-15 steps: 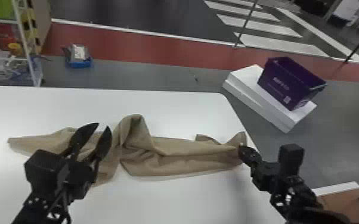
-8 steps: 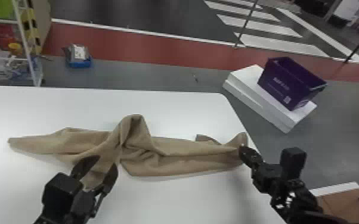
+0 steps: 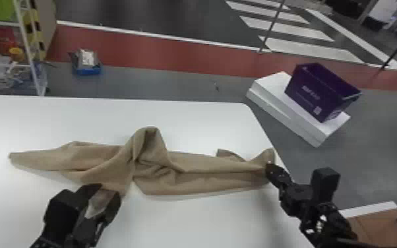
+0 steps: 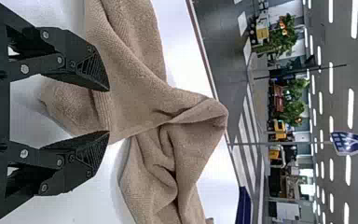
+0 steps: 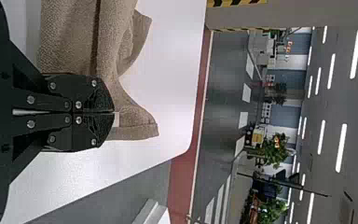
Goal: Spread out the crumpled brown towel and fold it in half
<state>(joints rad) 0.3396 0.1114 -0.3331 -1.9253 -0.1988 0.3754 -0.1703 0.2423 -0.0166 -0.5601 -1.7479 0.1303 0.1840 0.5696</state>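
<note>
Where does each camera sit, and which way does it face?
Head view: on the head, facing forward and down at the table and brown towel; left gripper and right gripper show.
Left wrist view: on that wrist, facing over its open fingers across the towel.
Right wrist view: on that wrist, facing past its closed fingers over the towel's corner.
Head and left wrist views share towel and left gripper.

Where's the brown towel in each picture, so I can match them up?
Head view: the towel lies bunched across the white table.
Left wrist view: the towel is between and beyond the left gripper's open fingers.
Right wrist view: the towel is pinched by the right gripper.
Shared landmark: the white table.
</note>
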